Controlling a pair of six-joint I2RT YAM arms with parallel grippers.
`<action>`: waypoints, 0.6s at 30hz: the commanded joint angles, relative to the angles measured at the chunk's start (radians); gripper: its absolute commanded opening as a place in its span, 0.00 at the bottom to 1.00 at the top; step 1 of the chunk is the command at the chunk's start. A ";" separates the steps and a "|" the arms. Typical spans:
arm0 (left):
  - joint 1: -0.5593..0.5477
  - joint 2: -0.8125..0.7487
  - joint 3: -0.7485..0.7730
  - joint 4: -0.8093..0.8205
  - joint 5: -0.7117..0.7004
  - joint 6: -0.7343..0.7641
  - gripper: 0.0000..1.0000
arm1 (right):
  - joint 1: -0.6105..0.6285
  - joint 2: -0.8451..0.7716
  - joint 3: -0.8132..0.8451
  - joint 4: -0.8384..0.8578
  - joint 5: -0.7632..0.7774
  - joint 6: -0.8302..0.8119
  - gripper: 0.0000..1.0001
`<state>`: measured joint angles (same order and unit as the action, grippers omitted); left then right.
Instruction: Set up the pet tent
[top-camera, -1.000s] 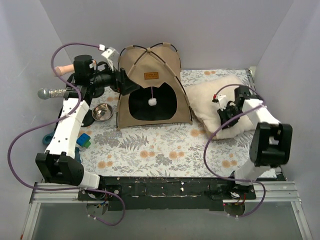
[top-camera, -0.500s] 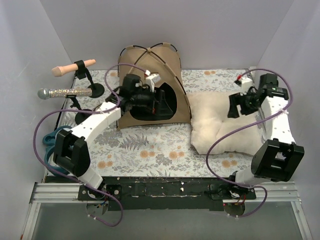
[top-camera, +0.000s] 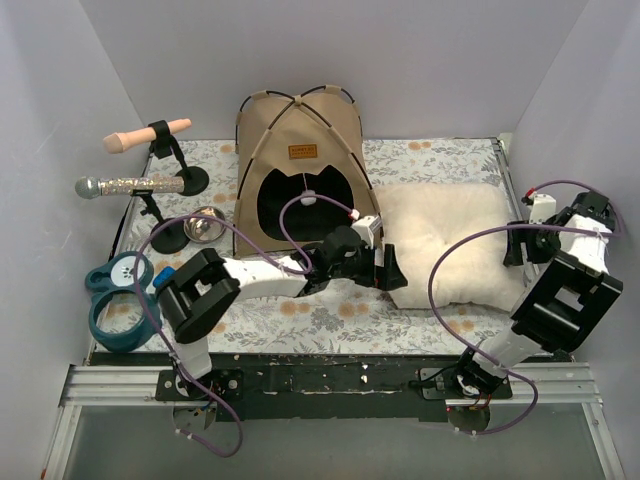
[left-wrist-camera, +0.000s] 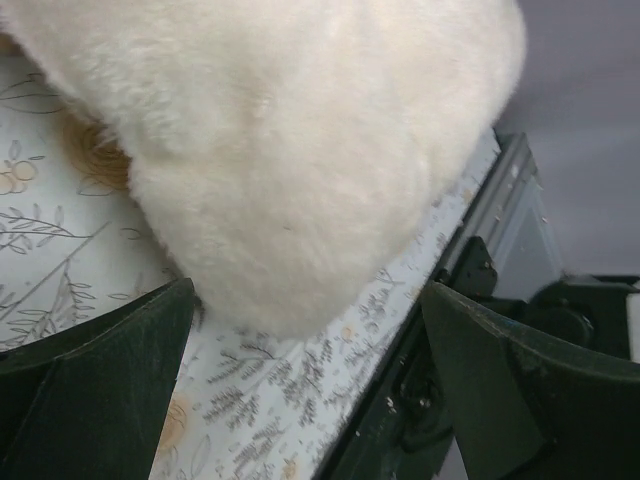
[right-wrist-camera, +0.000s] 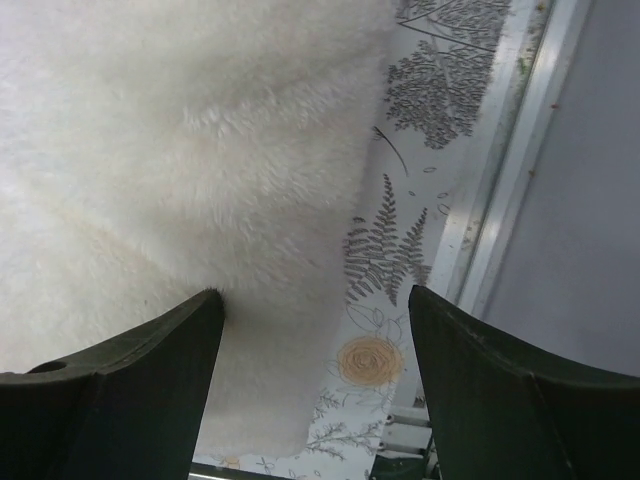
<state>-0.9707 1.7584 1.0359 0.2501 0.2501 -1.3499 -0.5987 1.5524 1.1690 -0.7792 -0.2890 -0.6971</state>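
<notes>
The tan pet tent (top-camera: 300, 170) stands upright at the mat's back.

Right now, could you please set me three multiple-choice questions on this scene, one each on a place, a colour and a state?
1. Where does the pillow lie relative to the tent?
A) inside it
B) to its right
C) to its left

2. What colour is the ball hanging in the doorway?
A) red
B) white
C) blue

3. How is the left tool?
A) open
B) shut on the pillow
C) shut on a tent pole

Answers:
1 B, the top view shows it beside the tent's right side.
2 B, it shows white against the dark doorway.
3 A, its fingers stand wide apart at the pillow's corner.
</notes>
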 joint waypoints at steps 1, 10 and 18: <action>0.001 0.055 0.006 0.138 -0.198 -0.048 0.98 | -0.001 0.074 0.018 0.047 -0.116 -0.055 0.80; -0.005 0.231 0.093 0.198 -0.213 -0.049 0.98 | 0.002 0.181 -0.011 0.075 -0.170 -0.036 0.79; -0.079 0.297 0.150 0.267 -0.175 0.038 0.98 | 0.004 0.118 -0.094 -0.002 -0.292 -0.047 0.61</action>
<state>-1.0183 2.0460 1.1301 0.4580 0.0681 -1.3563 -0.5991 1.7325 1.1389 -0.7326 -0.4824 -0.7349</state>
